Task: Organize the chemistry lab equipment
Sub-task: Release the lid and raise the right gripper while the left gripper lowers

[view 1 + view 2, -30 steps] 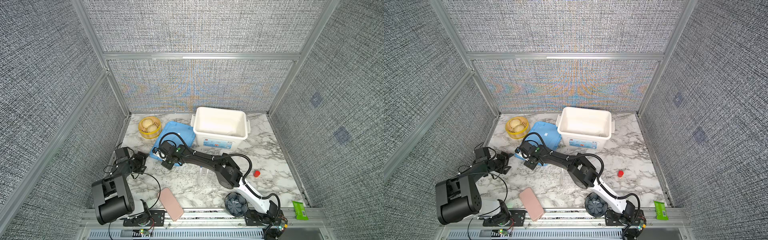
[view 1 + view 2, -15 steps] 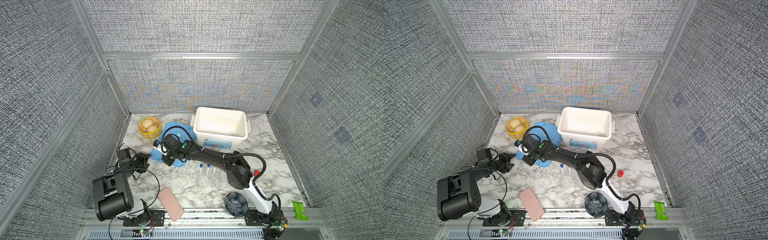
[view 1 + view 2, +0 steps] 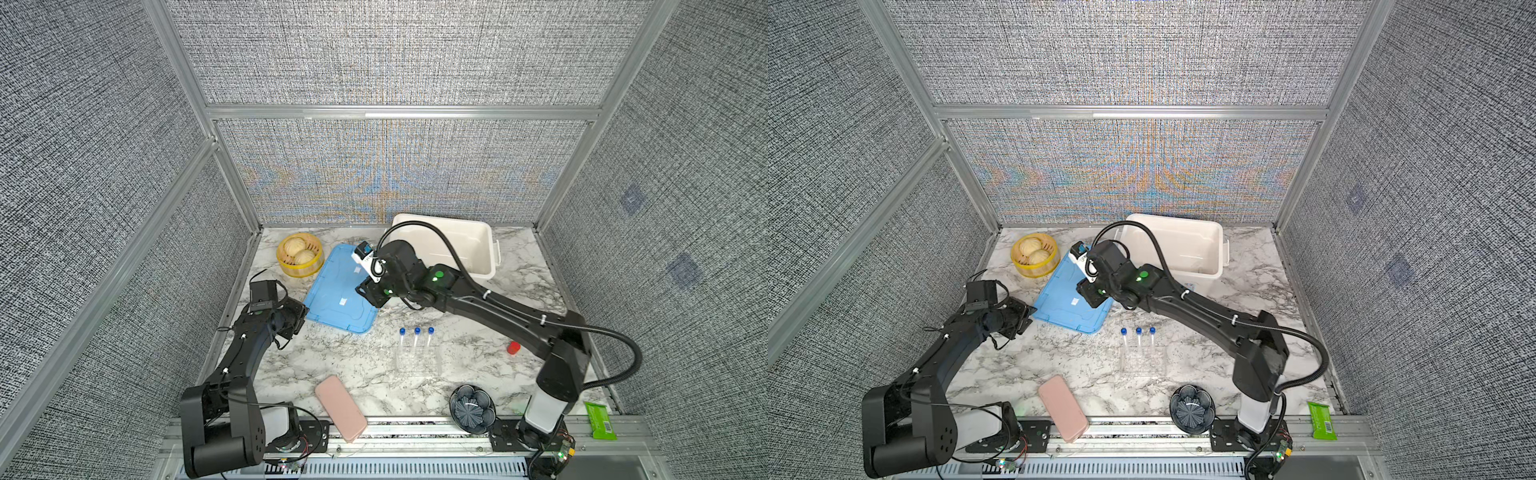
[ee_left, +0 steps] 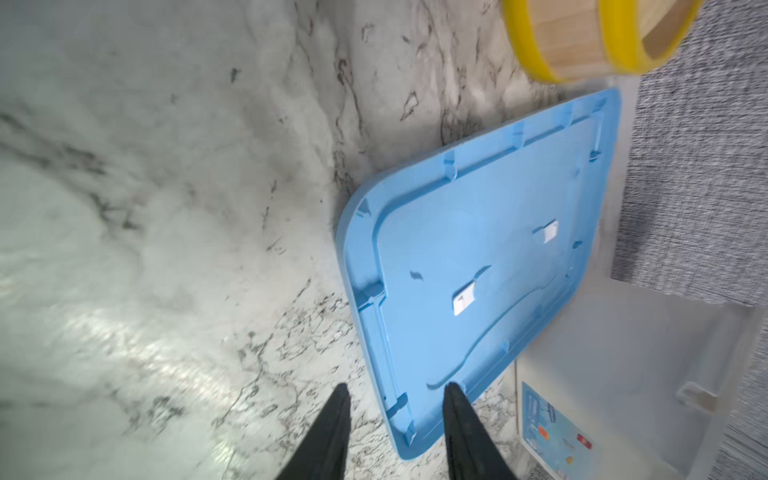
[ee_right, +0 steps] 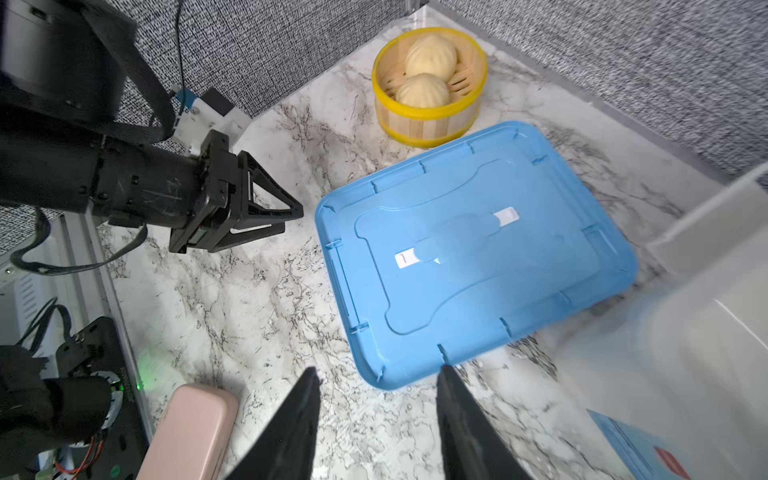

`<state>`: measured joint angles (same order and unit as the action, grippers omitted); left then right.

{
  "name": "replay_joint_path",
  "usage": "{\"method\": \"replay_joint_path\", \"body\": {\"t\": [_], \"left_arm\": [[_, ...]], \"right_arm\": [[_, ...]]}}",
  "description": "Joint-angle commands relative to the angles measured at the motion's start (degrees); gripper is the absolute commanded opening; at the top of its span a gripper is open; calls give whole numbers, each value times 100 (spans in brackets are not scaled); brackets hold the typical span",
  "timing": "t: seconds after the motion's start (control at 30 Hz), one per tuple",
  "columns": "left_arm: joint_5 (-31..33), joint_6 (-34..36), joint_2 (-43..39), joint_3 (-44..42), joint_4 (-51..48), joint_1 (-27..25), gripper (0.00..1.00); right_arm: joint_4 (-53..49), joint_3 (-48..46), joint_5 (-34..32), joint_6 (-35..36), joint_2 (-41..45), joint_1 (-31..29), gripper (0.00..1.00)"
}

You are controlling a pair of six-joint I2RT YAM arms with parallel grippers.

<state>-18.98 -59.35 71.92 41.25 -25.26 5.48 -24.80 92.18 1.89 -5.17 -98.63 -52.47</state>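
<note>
Three clear tubes with blue caps (image 3: 416, 338) (image 3: 1138, 337) stand upright in a small clear rack (image 3: 417, 362) (image 3: 1142, 365) in the middle of the marble table, with no gripper near them. My right gripper (image 3: 370, 296) (image 5: 378, 374) is open and holds nothing; it hangs high above the right edge of a blue lid (image 3: 337, 291) (image 5: 478, 257). My left gripper (image 3: 301, 316) (image 4: 397, 390) is at the lid's left corner, jaws apart with a narrow gap and nothing gripped. In the right wrist view it sits just clear of the lid's edge.
A yellow steamer basket (image 3: 300, 259) with buns stands at the back left. A white bin (image 3: 457, 249) is at the back. A pink case (image 3: 340, 407) and a dark blue bowl (image 3: 471, 409) lie at the front edge. A red cap (image 3: 513, 348) and a green packet (image 3: 599, 419) are at the right.
My right gripper has opened and pulled back to the right, and its arm no longer hides the tubes. My left gripper has narrowed and moved right, up to the lid's corner.
</note>
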Motion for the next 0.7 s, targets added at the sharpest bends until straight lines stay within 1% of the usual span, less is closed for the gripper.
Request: {"method": "replay_joint_path", "body": {"t": [0.0,0.1,0.17,0.27,0.47,0.67], "left_arm": [[740,45,280,428,-1317,-270,40],[1002,-19,720,930,-1888,-580,40],[1344,-129,1001,1265,-2253,-805,40],[1661,-334,1376,1703,-2570,-1138,40],[1802,-717,2159,2256,-2776,-1544,39],[1758,-1075,2661,2370,-2485,-1798,37]], "right_arm": [[347,-445,-315,27,527,103,46],[562,-946,-351,9,1011,233,48],[695,-1270,-358,-4,1326,302,48],[862,-1642,-348,-17,1652,382,48],[1225,-2224,-334,19,2094,456,48],[1357,-2425,-162,-6,2285,566,48]]}}
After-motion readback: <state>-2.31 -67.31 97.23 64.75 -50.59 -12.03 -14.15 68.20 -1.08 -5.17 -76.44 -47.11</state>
